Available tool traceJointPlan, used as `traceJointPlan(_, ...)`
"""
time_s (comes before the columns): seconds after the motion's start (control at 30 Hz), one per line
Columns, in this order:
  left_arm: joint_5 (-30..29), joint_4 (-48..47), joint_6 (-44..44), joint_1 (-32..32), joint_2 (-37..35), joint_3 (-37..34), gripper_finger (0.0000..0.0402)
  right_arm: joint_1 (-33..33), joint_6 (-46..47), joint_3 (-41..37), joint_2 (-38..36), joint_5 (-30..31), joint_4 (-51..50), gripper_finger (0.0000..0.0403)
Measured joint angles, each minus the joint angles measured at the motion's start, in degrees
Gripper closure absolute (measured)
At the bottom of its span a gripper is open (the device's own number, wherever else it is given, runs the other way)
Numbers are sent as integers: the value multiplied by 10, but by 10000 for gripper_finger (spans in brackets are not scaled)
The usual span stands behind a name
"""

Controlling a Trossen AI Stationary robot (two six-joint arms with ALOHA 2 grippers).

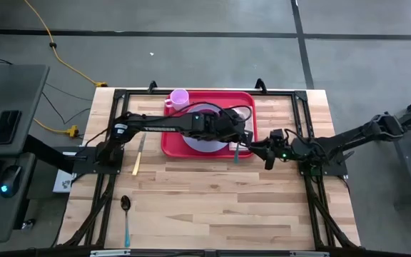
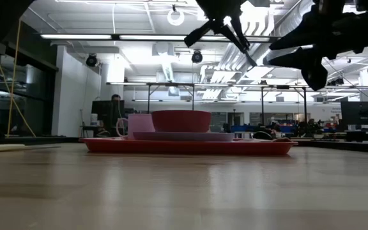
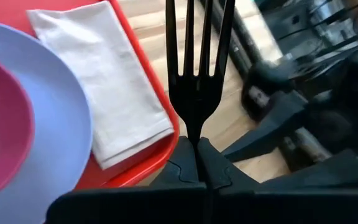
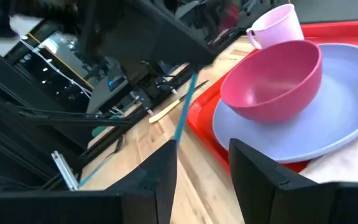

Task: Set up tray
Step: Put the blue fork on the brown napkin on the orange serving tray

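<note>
Closed on a dark fork (image 3: 194, 74), our left end effector (image 3: 197, 163) is hovering high above the near-right edge of the red tray (image 1: 171, 143). Its tines are pointing along the napkin (image 3: 107, 81), which lies beside the lavender plate (image 3: 55, 124). Close by, our right end effector (image 1: 268, 151) is moving in open, empty, off the tray's right side.
</note>
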Motion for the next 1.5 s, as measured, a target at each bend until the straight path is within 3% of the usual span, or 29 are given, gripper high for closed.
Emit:
traceJointPlan(0.13,-19,8,4,0,4,2,391,-19,-27,31,9,-24,-35,278)
traceJointPlan(0.47,-38,2,15,12,6,0,391,-49,-68,144,58,-41,-232,278)
traceJointPlan(0.87,-81,20,23,12,6,0,391,-53,-39,165,109,23,-205,278)
traceJointPlan(1.5,-84,53,21,11,6,1,391,-57,-37,165,146,80,-166,278)
